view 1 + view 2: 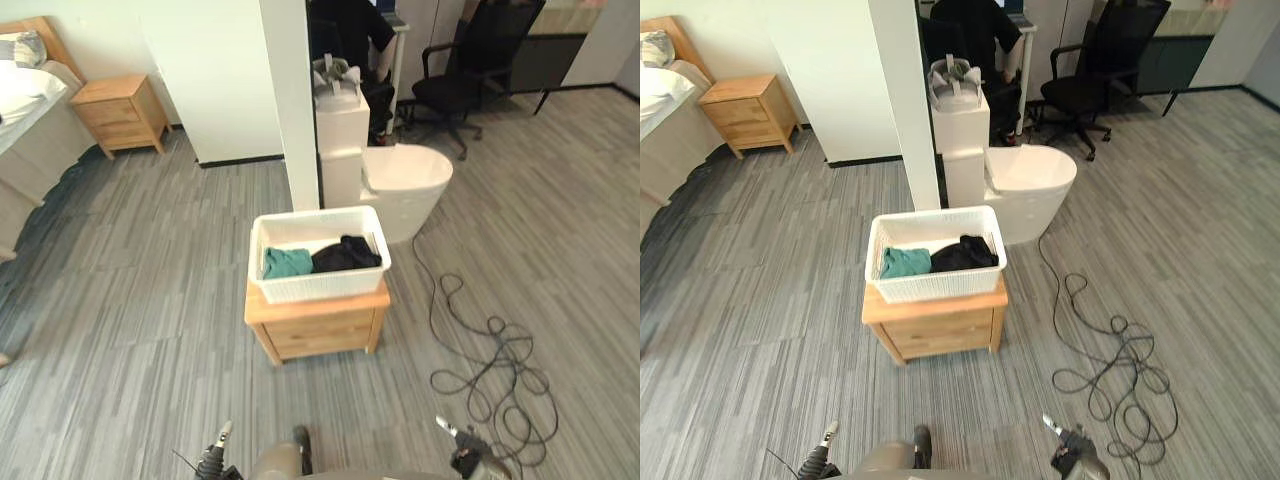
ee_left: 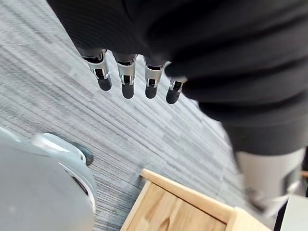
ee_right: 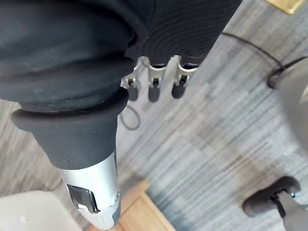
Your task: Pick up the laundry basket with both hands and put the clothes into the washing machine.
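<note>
My left hand [image 2: 126, 72] hangs low at my left side with its fingers straight and relaxed; nothing is held. My right hand [image 3: 154, 83] hangs low at my right side in the same condition: fingers extended, spread slightly, empty. Both hands are well apart from the white laundry basket [image 1: 318, 290], which sits squarely on top of a small wooden nightstand [image 1: 320, 328] ahead of me on the grey striped floor [image 1: 150, 300]. The basket contains a teal garment [image 1: 287, 263] on its left side and a black garment [image 1: 346, 254] just beside it on the right, the two touching. Directly behind the nightstand stands a white rounded-front unit [image 1: 405, 185] against a white pillar [image 1: 288, 110]. A second wooden nightstand [image 1: 120, 110] stands far left beside a bed [image 1: 25, 110].
</note>
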Robot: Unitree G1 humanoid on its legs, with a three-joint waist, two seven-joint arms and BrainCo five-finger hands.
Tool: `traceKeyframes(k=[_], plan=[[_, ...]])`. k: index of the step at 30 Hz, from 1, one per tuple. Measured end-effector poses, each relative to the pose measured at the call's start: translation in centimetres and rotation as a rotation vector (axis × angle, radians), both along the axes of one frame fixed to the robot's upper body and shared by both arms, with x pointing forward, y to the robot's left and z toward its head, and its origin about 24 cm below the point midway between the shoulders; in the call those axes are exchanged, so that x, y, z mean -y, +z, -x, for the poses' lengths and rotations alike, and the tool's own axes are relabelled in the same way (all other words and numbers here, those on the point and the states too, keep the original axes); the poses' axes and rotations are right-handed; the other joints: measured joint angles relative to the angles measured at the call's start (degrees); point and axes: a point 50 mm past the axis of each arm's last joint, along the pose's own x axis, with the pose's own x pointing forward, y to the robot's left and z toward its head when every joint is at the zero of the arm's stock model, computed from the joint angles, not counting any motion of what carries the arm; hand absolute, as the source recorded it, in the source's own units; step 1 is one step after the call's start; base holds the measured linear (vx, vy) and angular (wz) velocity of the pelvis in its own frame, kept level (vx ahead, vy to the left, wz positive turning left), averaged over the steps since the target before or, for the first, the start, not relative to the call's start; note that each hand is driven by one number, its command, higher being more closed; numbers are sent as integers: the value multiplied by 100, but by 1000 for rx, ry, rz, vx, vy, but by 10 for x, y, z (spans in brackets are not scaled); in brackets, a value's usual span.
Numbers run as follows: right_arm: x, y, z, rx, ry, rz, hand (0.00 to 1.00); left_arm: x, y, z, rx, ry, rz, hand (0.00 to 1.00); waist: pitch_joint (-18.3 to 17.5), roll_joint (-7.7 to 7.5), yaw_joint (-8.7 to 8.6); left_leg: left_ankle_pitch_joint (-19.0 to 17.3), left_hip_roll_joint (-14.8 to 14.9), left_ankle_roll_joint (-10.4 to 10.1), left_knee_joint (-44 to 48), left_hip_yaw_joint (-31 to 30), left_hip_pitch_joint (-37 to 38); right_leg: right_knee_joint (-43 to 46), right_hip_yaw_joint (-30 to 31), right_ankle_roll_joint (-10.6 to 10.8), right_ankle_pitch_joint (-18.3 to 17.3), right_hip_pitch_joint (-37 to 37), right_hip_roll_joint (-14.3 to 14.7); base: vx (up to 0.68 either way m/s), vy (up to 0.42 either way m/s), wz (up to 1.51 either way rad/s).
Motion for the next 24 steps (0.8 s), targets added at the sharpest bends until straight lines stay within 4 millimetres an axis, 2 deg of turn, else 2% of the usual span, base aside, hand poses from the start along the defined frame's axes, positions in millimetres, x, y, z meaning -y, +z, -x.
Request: traceKeyframes(k=[1,3,4,6,7,8,9,10,11,13,14,16,17,18,20,21,23,24], plan=[[-6,-4,10,-26,-38,-28,0,-3,0,-2,-15,-29,-11,0,31,-15,1,-65,-86,83,-138,-51,308,695,7,62,-128,-332,-154,422,175,23],[-9,-6,19,-52,-48,-52,0,-3,0,-3,-28,-77,-15,0,57,13,-47,-84,-48,103,-420,-104,805,647,-232,117,-436,-604,-175,480,151,15],[-9,-6,15,-38,-55,-59,0,-1,0,-6,-23,-95,-17,0,90,86,-76,-105,48,66,-653,-103,1138,-24,-494,137,-563,-799,-131,439,102,1],[-11,-5,13,-26,-57,-62,0,1,1,-15,-4,-107,-17,0,76,149,-95,-153,154,-10,-825,-99,1335,-1028,-521,195,-520,-987,26,301,7,5],[-14,-6,14,-30,-57,-71,0,3,2,-20,10,-111,-14,0,61,154,-122,-233,210,-122,-876,-98,1389,-2059,-473,302,-279,-1077,172,228,-59,18],[-16,-7,15,-35,-59,-78,0,3,3,-23,19,-116,-14,0,35,128,-126,-265,212,-170,-902,-95,1378,-2543,-393,300,-31,-1105,268,214,-110,46],[-20,-8,18,-48,-57,-90,0,2,4,-27,32,-120,-13,0,-11,29,-172,-411,201,-247,-916,-86,1403,-2996,-150,117,550,-1175,311,219,-146,48],[-24,-10,23,-64,-56,-101,0,2,4,-27,37,-116,-12,0,-23,-103,-175,-491,130,-309,-919,-127,1518,-2948,-80,86,859,-1179,228,269,-238,43],[-20,-9,24,-71,-49,-87,0,10,1,-21,21,-98,10,0,-88,25,-185,-579,281,-413,-888,-134,1626,-2835,-90,190,879,-1120,340,227,-224,18],[-12,-8,22,-74,12,-54,0,20,-2,-11,7,-69,39,0,-262,214,-160,-752,600,-640,-723,-122,1600,-2884,-207,33,632,-1050,635,304,-264,4],[-15,-7,16,-63,36,-52,0,21,-2,-11,6,-59,43,0,-200,295,-136,-829,737,-750,-346,-143,1510,-2885,-309,-41,463,-940,744,346,-301,20],[-17,-7,13,-56,58,-48,0,18,0,-15,27,-26,42,0,-127,212,-153,-858,828,-784,723,-223,1043,-2918,-458,-69,364,-746,754,240,-294,41],[-19,-6,10,-48,85,-42,0,17,1,-17,41,-4,39,0,-65,210,-115,-832,949,-808,1801,-306,594,-2923,-550,-139,304,-549,798,206,-310,31],[-14,-6,12,-52,87,-27,0,21,0,-15,41,15,47,0,-25,323,-87,-736,1103,-975,2732,-444,236,-2947,-640,-192,237,-343,890,201,-282,22],[-10,-4,8,-44,88,-13,0,22,-1,-10,32,25,52,0,-22,372,-96,-759,1170,-966,3410,-516,-60,-3064,-664,-208,201,-149,917,103,-103,0],[-9,-3,6,-38,86,-6,0,19,-1,-8,27,28,47,0,-27,336,-96,-799,1175,-940,3368,-387,-145,-3197,-635,-201,207,-47,891,119,-57,-11],[-5,-1,-1,-29,84,13,0,18,-1,-7,26,34,44,0,-28,312,-106,-816,1181,-910,2450,-249,-43,-3329,-580,-156,227,10,842,129,9,-17],[-1,0,-4,-22,80,25,0,17,-1,-6,24,46,42,0,-28,311,-107,-803,1194,-886,1490,-209,156,-3374,-483,-94,237,-8,819,111,90,-34]])
